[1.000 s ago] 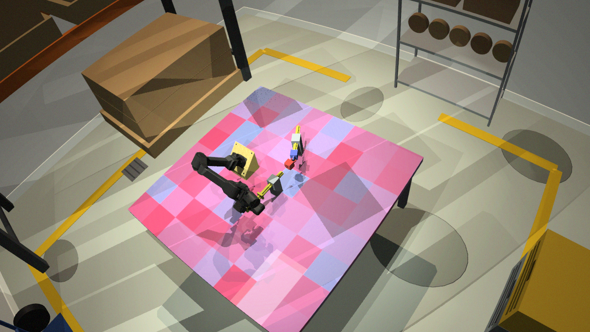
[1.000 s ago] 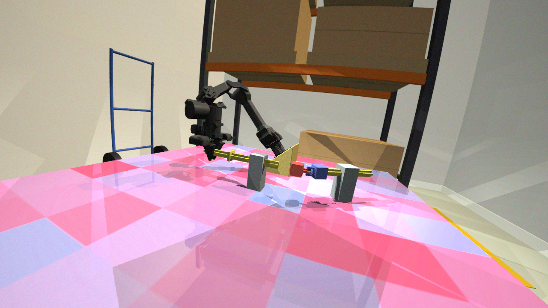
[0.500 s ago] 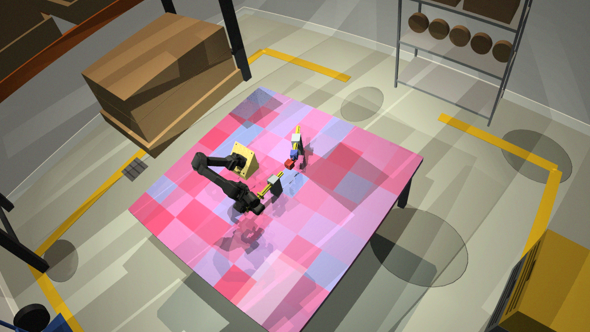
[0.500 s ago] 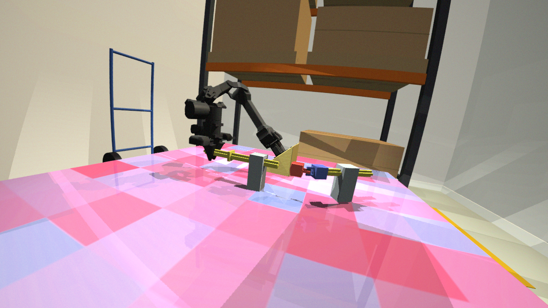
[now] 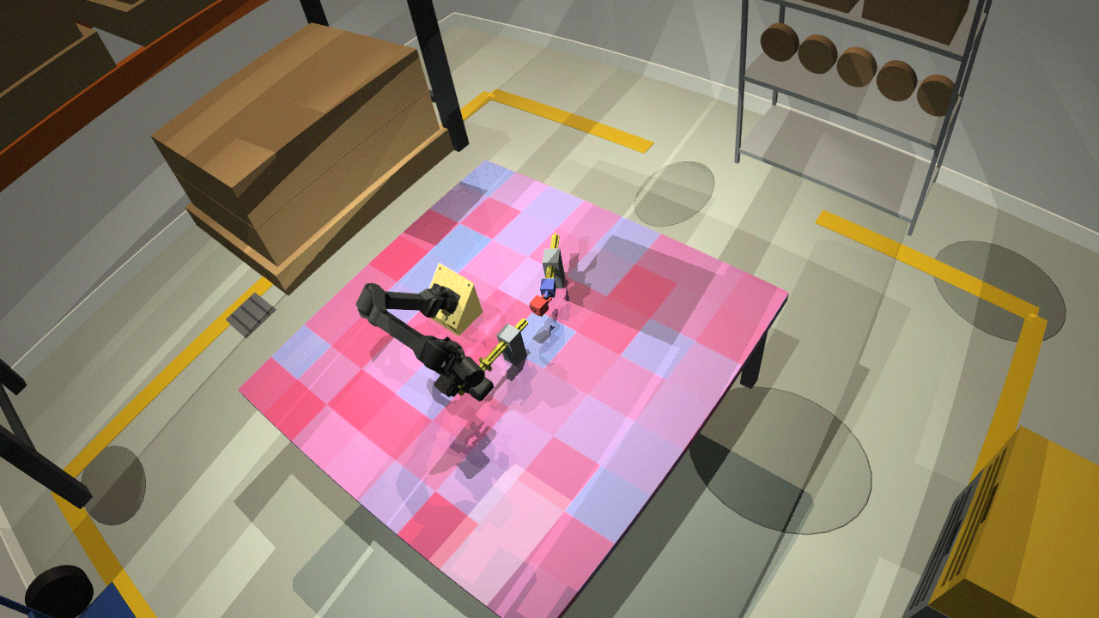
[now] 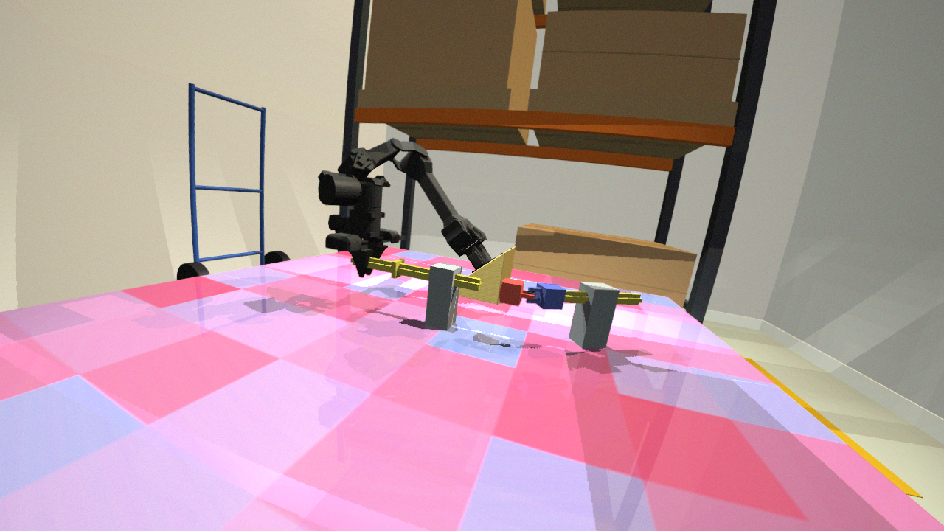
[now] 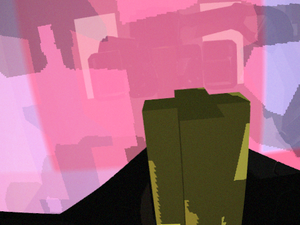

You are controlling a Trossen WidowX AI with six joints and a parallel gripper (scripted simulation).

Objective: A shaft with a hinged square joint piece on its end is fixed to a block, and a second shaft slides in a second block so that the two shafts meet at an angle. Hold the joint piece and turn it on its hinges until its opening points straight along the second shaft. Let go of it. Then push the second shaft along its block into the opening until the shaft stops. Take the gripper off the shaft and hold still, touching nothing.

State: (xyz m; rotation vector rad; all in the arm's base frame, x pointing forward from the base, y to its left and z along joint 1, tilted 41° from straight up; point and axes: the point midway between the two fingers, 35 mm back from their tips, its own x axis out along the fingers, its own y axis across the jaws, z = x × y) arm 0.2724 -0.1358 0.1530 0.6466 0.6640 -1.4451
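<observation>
My gripper [image 5: 463, 390] [image 6: 364, 265] is shut on the outer end of the yellow second shaft [image 5: 496, 353] [image 6: 414, 269] [image 7: 200, 156]. The shaft runs through its grey block [image 5: 508, 335] [image 6: 441, 300], with a collar [image 5: 484, 363] [image 6: 396, 267] between gripper and block. Its far tip stands out past the block, a short gap from the red joint piece [image 5: 538, 306] [image 6: 510, 291]. The red piece roughly faces that tip; its opening is not clearly visible. It hinges on the blue piece [image 5: 547, 287] [image 6: 550, 296] of the first shaft [image 5: 555, 242] [image 6: 575, 296], held by the other grey block [image 5: 551, 257] [image 6: 592, 316].
A pale yellow wedge [image 5: 462, 301] [image 6: 496, 280] bears the arm's base and stands beside the shafts. The arm reaches from it over the checkered table [image 5: 345, 469] [image 6: 217, 462]. Shelving, boxes and a blue trolley [image 6: 193, 171] stand beyond the table.
</observation>
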